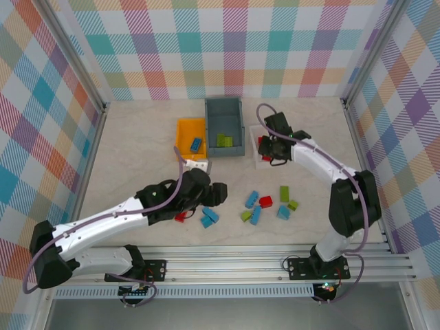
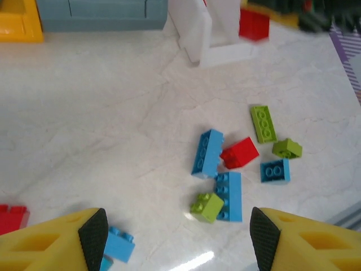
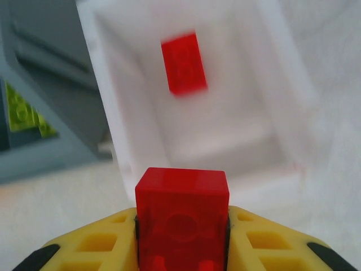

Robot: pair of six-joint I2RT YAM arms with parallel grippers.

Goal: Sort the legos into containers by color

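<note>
Pinched between the yellow fingers [image 3: 113, 226] of the right gripper [image 3: 181, 226], closed narrow on both its sides: the held red brick [image 3: 181, 197]. At 12 o'clock from it in the right wrist view, the white bin [image 3: 265, 84], open, with a second red brick [image 3: 183, 62] lying on its floor. From above, gripper and held brick at 1 o'clock on the counter [image 1: 137, 158], over that white bin. Just beside the bin at 9 o'clock, the grey-blue bin [image 1: 224, 110] with lime green bricks [image 1: 225, 140] inside. Next at 9 o'clock again, the orange-yellow bin [image 1: 184, 130] with a lone blue brick [image 1: 197, 144] in it. Near the counter's middle, the left gripper [image 2: 177, 243], spread wide and holding nothing. At 1 o'clock from it in the left wrist view, apart from both fingertips, a loose scatter on the counter: three blue bricks [image 2: 207, 152], three green bricks [image 2: 263, 123] and a loose red brick [image 2: 239, 152], this last touching one of the blue ones. Just beside the left fingertip, on its inner side, a near blue brick [image 2: 118, 244]. Out at 9 o'clock, at the picture's edge, an outlying red brick [image 2: 12, 217].
</note>
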